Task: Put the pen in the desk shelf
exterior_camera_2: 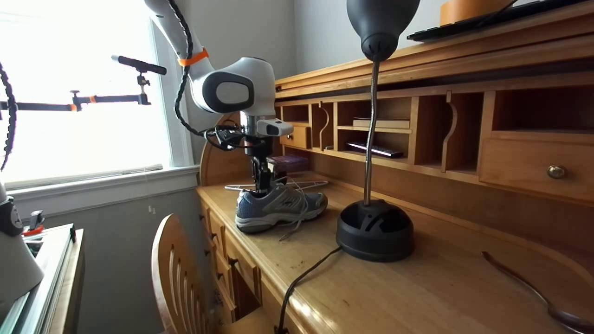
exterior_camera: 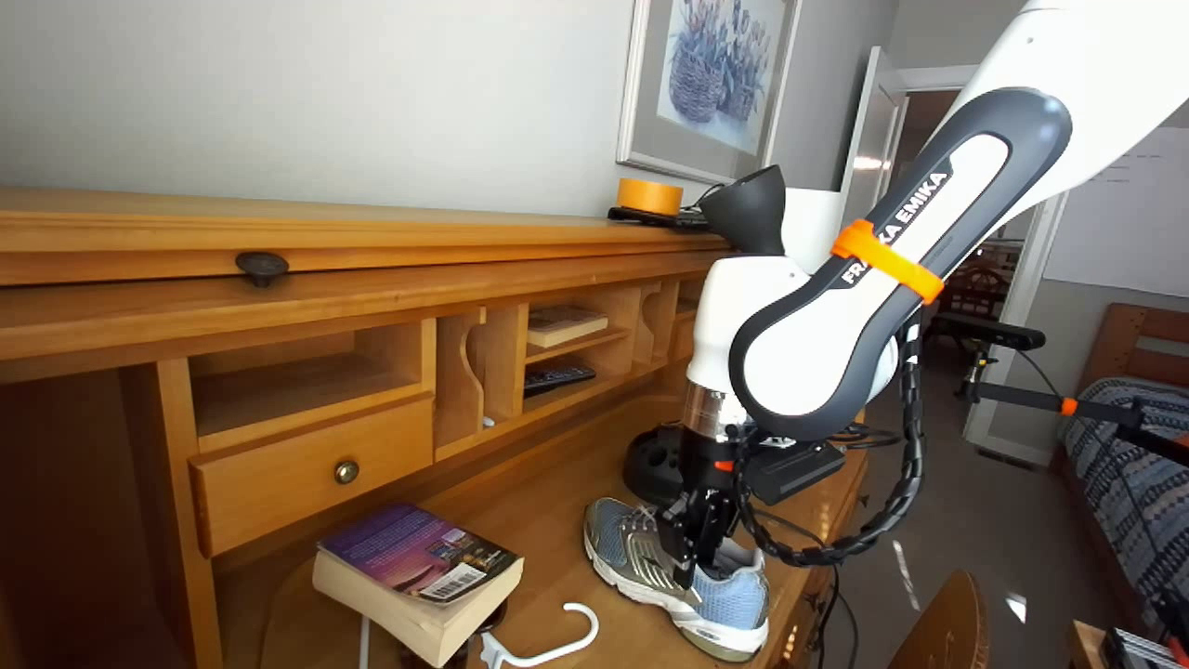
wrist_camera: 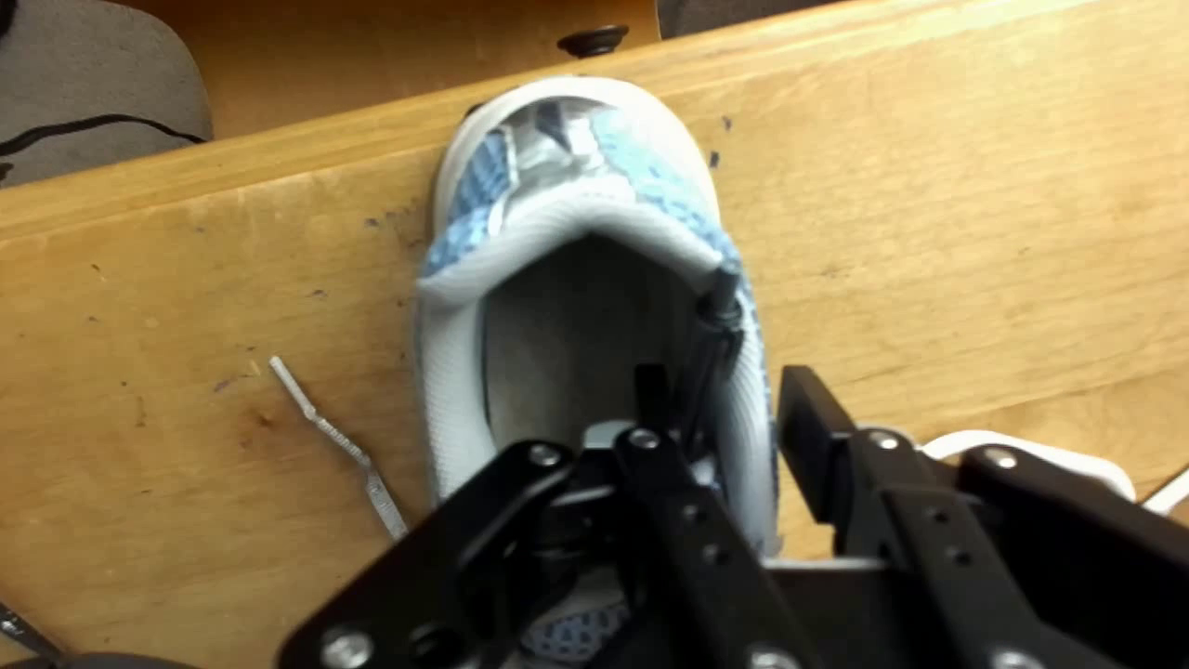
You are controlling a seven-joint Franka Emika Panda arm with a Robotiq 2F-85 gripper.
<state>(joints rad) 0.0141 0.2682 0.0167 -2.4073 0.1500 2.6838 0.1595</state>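
Note:
The pen (wrist_camera: 718, 339) is thin and dark. In the wrist view it leans against the inner side wall of the blue-grey sneaker (wrist_camera: 664, 177); it cannot be made out in the exterior views. My gripper (wrist_camera: 725, 400) is open, pointing down at the sneaker's opening. One finger is inside the shoe and the other outside, with the side wall and the pen's lower part between them. In both exterior views the gripper (exterior_camera: 692, 548) (exterior_camera_2: 261, 181) is at the sneaker (exterior_camera: 641, 562) (exterior_camera_2: 278, 211). The desk shelf (exterior_camera: 506, 358) (exterior_camera_2: 429, 134) runs along the desk's back.
A purple book (exterior_camera: 418, 567) and a white hanger (exterior_camera: 548, 655) lie near the sneaker. A black lamp base (exterior_camera_2: 375, 236) stands beside it. A remote (exterior_camera_2: 376, 150) and a book (exterior_camera_2: 383, 123) occupy shelf compartments. A spoon (exterior_camera_2: 519, 283) lies on the desk; a chair (exterior_camera_2: 174, 273) stands in front.

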